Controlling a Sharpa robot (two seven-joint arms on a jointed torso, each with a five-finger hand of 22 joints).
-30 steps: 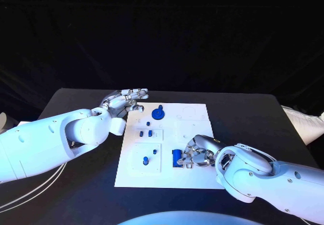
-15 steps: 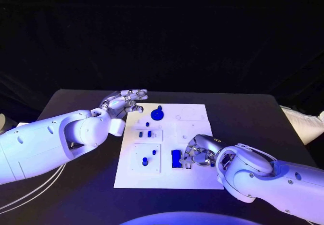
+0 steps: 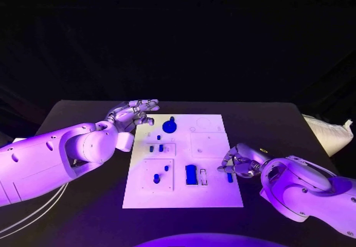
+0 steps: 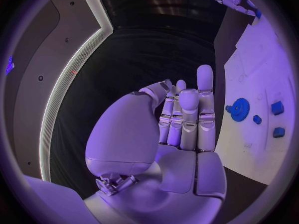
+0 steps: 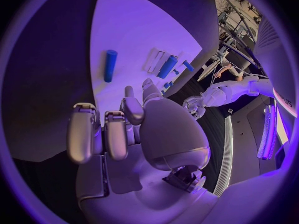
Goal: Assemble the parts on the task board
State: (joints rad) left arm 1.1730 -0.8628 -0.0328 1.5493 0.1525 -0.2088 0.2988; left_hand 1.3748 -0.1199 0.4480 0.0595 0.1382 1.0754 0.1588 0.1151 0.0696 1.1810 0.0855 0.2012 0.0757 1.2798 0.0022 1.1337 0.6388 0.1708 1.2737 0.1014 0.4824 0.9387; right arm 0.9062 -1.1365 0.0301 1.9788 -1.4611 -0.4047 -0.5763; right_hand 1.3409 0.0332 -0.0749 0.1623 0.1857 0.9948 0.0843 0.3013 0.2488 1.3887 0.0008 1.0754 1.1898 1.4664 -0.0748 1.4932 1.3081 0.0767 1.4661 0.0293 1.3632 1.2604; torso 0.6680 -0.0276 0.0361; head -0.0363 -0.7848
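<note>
Head view. The task board (image 3: 183,160) lies at the centre of the black table (image 3: 274,118). The left hand (image 3: 136,111) is held just off the board's 10 o'clock corner, fingers loosely apart and nothing grasped, much as it was a second ago. The right hand (image 3: 239,163) is seen at the board's 3 o'clock edge, fingers curled inward; no part can be made out in them. A second ago this hand lay over the board's lower middle, beside the long blue block (image 3: 191,175); it has since been drawn outward. The block is seen at about 6 o'clock, beside a pale slot (image 3: 203,177), and a small blue peg (image 3: 229,177) lies near the fingertips. The blue gear (image 3: 170,125) is found at 12 o'clock and the remaining small blue parts (image 3: 159,149) at 9 o'clock.

Left wrist view. The left hand (image 4: 184,117) is shown with fingers extended side by side, empty. The blue gear (image 4: 238,109) is visible on the board beyond them.

Right wrist view. The right hand (image 5: 118,127) is seen empty, fingers bent above the board (image 5: 127,40); a blue cylinder (image 5: 109,65) lies apart from it.

The withdrawal is judged to mean that the block has been released, with several parts yet unseated.
</note>
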